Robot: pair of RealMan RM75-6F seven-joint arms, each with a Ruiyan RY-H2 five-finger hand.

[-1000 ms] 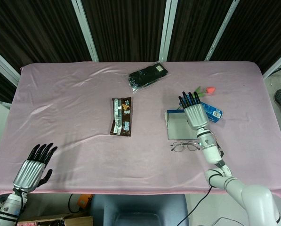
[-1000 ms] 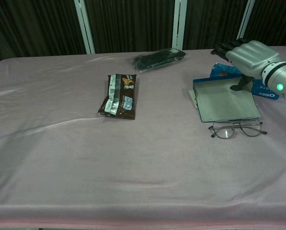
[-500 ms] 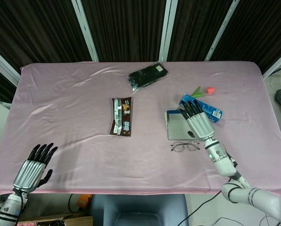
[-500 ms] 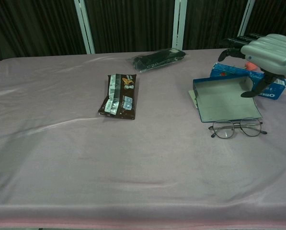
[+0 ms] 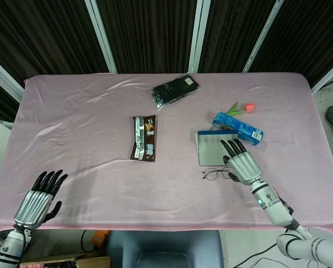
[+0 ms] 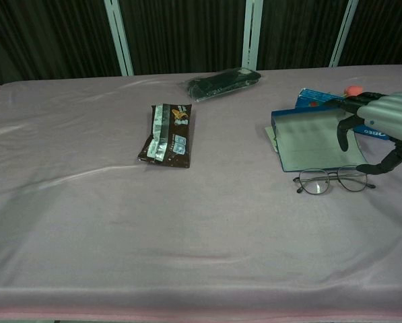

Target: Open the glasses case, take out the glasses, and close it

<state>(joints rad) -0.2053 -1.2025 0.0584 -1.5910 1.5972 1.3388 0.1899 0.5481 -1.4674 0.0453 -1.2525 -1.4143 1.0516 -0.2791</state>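
Note:
The blue glasses case [image 5: 215, 148] [image 6: 314, 140] lies flat on the pink cloth at the right, its grey face up. The wire-rimmed glasses [image 5: 218, 173] [image 6: 330, 180] rest on the cloth just in front of it. My right hand [image 5: 242, 162] [image 6: 382, 128] hovers over the near right corner of the case and the right end of the glasses, fingers spread and holding nothing. My left hand [image 5: 39, 199] stays at the near left edge of the table, fingers apart and empty; the chest view does not show it.
A blue biscuit pack [image 5: 238, 128] and a pink tulip [image 5: 241, 108] lie behind the case. A brown snack wrapper [image 5: 144, 137] [image 6: 167, 134] sits mid-table. A black packet [image 5: 175, 90] [image 6: 219, 82] lies further back.
My right hand has drawn back toward me from over the case's far edge and now hangs above the glasses' right end. The left hand has not moved.

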